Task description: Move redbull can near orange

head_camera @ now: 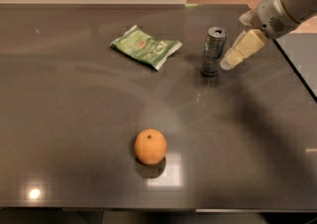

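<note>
The redbull can (213,51) stands upright at the back right of the dark table (74,119), slim and silver-grey with a shiny top. The orange (150,146) sits alone near the front middle, well apart from the can. My gripper (232,61) reaches in from the upper right on a grey arm; its cream-coloured finger tip is just to the right of the can, at about mid-height, with a small gap between them. It holds nothing.
A flat green snack packet (146,47) lies at the back, left of the can. The table's right edge (297,69) runs close behind the arm. A pale wall rises beyond the far edge.
</note>
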